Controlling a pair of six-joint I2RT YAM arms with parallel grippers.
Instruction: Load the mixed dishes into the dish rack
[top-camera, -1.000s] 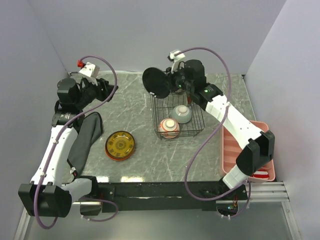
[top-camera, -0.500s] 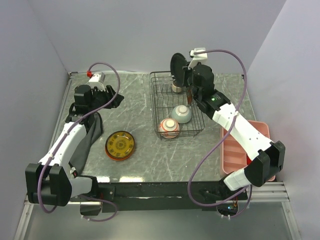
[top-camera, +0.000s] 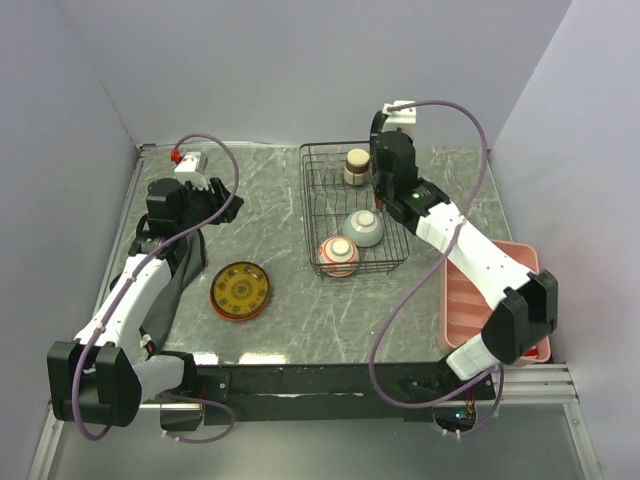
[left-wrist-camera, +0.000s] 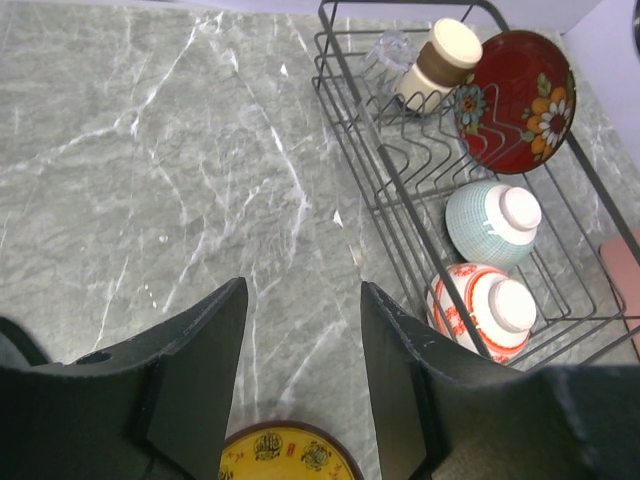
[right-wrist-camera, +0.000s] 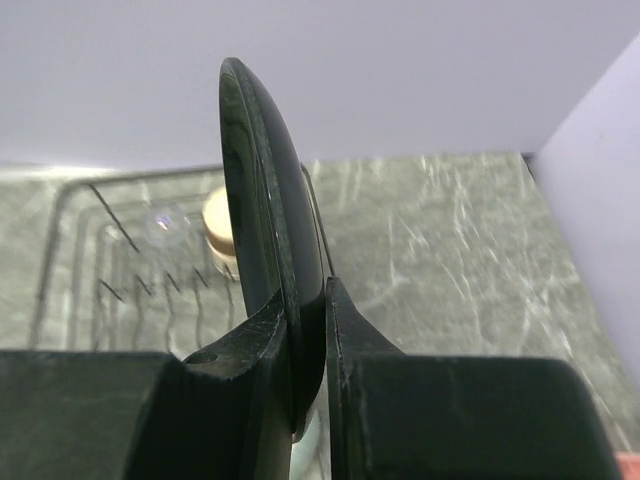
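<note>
from above, the rectangular black wire dish rack (top-camera: 312, 215) stands on the grey marbled surface (top-camera: 270, 215) at mid-right. inside it are a small tan cup (top-camera: 357, 165) at the far end, a pale mint-green bowl (top-camera: 363, 228) in the middle and a reddish striped bowl with a white base (top-camera: 338, 256) at the near end, both bowls foot up. a round plate with a yellowish patterned centre and orange-red rim (top-camera: 240, 290) lies flat on the surface left of the rack, apart from it. a black cloth (top-camera: 178, 270) lies at the left edge and a pink plastic tray (top-camera: 468, 290) at the right. the left claw (top-camera: 208, 188) hangs over the far left; the right claw (top-camera: 381, 140) is at the rack's far right corner.

the left wrist view shows the left claw's fingers (left-wrist-camera: 205, 350) parted, nothing between them. the glossy red floral bowl (left-wrist-camera: 515, 112) stands on edge by the rack's far right side, next to the cup, with a clear glass (left-wrist-camera: 392, 52) just beyond.

in the right wrist view, the right claw pinches a black plate's rim, the plate upright and edge-on.
</note>
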